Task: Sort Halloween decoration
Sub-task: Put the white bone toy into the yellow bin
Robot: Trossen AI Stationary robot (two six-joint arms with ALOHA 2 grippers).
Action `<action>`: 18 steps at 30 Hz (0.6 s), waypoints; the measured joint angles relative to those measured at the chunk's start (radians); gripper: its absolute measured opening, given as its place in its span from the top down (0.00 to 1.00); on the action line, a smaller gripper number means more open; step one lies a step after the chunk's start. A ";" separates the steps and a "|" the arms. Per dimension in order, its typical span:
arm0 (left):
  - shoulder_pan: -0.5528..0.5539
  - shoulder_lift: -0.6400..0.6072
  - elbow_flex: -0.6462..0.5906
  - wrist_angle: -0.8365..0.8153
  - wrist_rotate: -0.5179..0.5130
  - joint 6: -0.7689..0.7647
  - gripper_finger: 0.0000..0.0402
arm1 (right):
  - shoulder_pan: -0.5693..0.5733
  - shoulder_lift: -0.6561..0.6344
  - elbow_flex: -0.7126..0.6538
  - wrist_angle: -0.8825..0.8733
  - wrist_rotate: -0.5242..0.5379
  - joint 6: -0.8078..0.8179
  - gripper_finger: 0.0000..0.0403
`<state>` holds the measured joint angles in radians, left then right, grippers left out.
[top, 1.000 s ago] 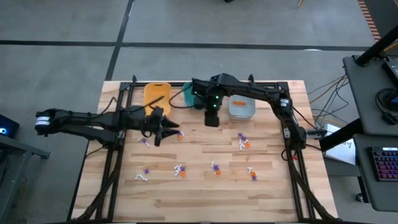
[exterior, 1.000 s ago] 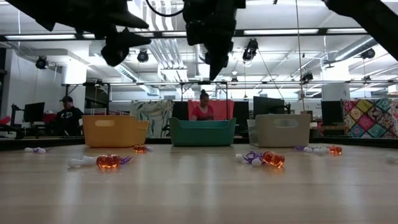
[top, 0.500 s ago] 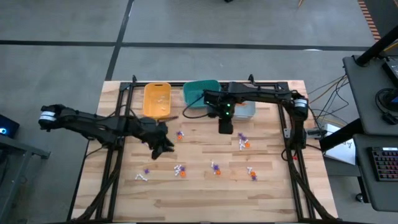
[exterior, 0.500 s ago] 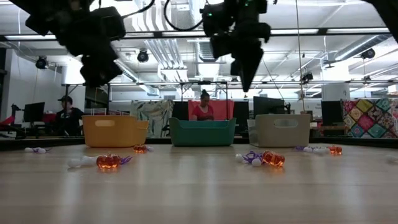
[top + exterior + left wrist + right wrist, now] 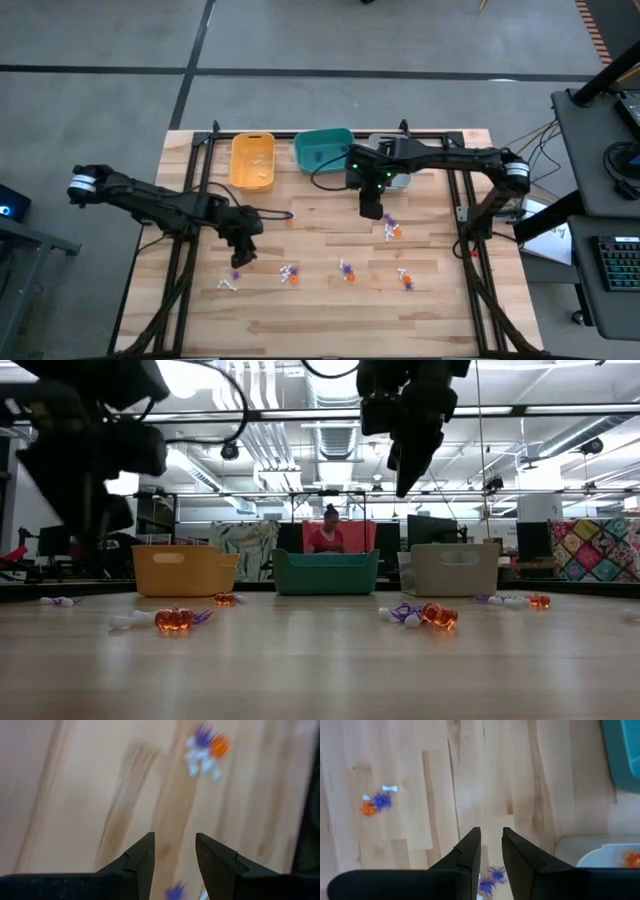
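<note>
Right gripper (image 5: 372, 210) hangs above the wooden table (image 5: 330, 310) just in front of the grey bin (image 5: 398, 181), its arm reaching in from the right edge; the right wrist view shows its fingers (image 5: 465, 855) slightly parted and holding nothing. Left gripper (image 5: 240, 257) points down over the table's left half, its arm stretched in from the left, fingers (image 5: 140, 860) parted and empty. Halloween decoration (image 5: 291, 273) lies scattered as small orange, purple and white clusters across the table's middle; the pieces are too small to tell which way they point. Yellow bin (image 5: 252, 160) and teal bin (image 5: 322, 150) stand along the far edge.
</note>
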<state>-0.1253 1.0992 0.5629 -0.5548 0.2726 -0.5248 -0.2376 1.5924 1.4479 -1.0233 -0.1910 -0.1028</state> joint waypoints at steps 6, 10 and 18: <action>-0.005 0.026 0.000 -0.182 -0.028 0.068 0.69 | 0.009 -0.003 -0.002 0.011 0.000 0.015 0.83; -0.005 0.055 0.000 -0.274 -0.144 0.112 0.69 | 0.017 0.001 -0.002 0.013 0.000 0.019 0.83; -0.004 0.130 0.000 -0.303 -0.280 0.131 0.69 | 0.024 0.002 -0.003 0.024 0.000 0.026 0.83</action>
<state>-0.1295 1.2296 0.5629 -0.8578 -0.0076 -0.3942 -0.2138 1.5940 1.4452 -0.9990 -0.1905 -0.0769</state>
